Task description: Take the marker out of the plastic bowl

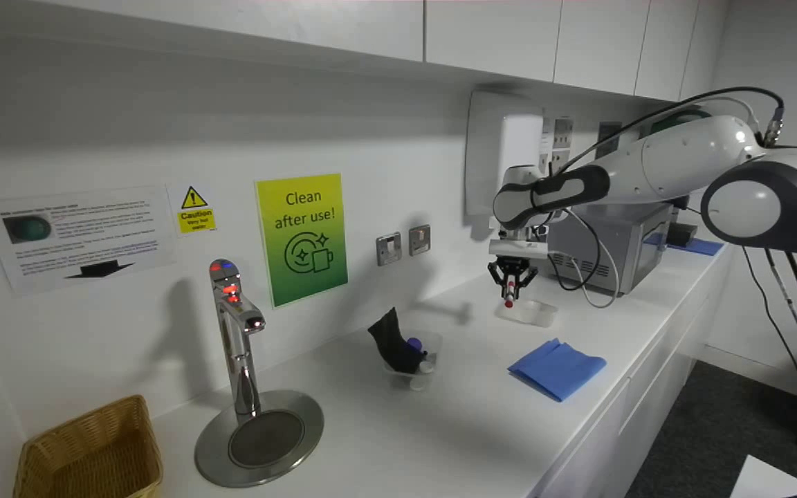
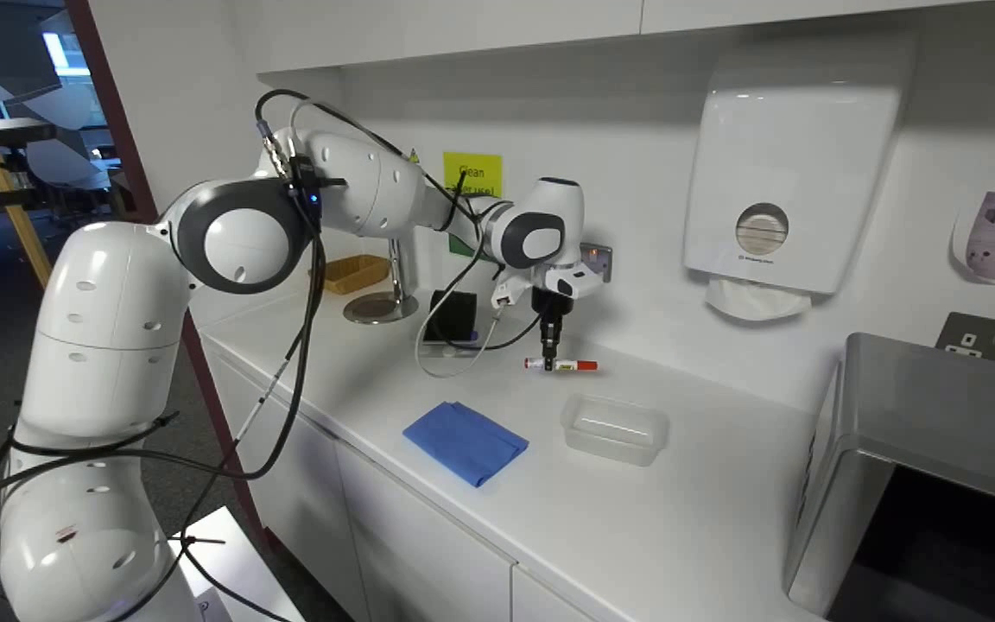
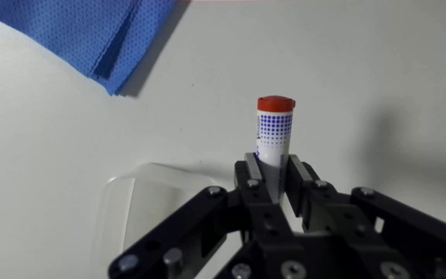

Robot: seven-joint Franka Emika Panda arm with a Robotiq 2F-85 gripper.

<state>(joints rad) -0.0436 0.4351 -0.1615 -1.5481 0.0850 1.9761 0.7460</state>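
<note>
"What's in your gripper (image 3: 276,167)?"

"The red-capped marker (image 3: 275,131). It's pinched crosswise between the pads (image 3: 253,166) and roughly level, presumably so I can lay it flat."

"And the transparent plastic bowl (image 2: 608,445)?"

"Lower down, on the worktop (image 2: 713,492). The marker hangs in the air outside the bowl, so the lifting looks done; I'd set it down short of the folded blue cloth (image 2: 465,443)."

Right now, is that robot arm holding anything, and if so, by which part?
Yes, a marker: the tool pinches it across its white barrel, with a red end sticking out on either side.
</note>
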